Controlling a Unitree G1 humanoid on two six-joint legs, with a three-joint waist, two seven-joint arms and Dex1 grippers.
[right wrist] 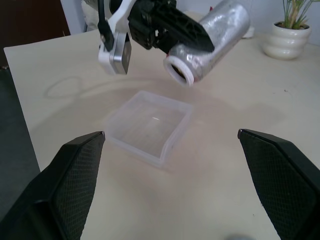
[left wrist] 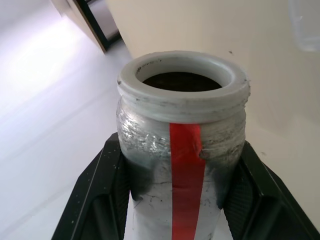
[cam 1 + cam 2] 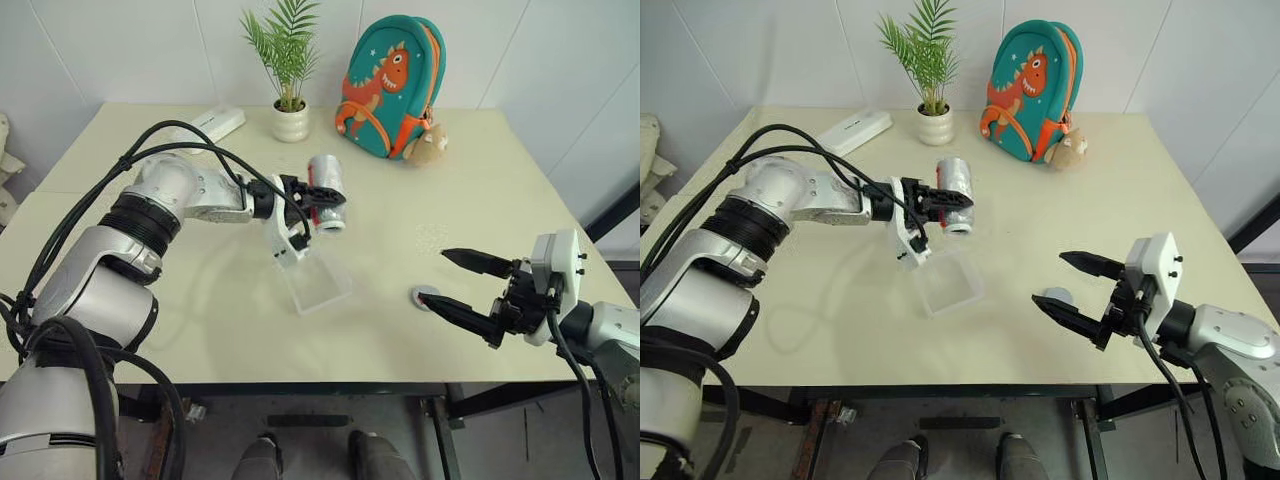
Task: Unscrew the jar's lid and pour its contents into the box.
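- Left end effector (image 3: pixel 318 200) clamps the jar (image 3: pixel 328 192), tipped on its side, mouth uncapped, above the box (image 3: pixel 318 284).
- Lid (image 3: pixel 425 297) lies on the worktop (image 3: pixel 400 200), near the right end effector (image 3: pixel 452 282), fingers spread, empty.

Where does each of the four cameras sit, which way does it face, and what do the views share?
Left eye, head: looks down over the table; both arms show.
Right eye, head: the same scene, slightly shifted.
Left wrist: looks along the left gripper, shut on the jar, into its open mouth.
Right wrist: looks between the open right gripper at the box.
Shared: all four show the jar, tilted over the box, lid off.
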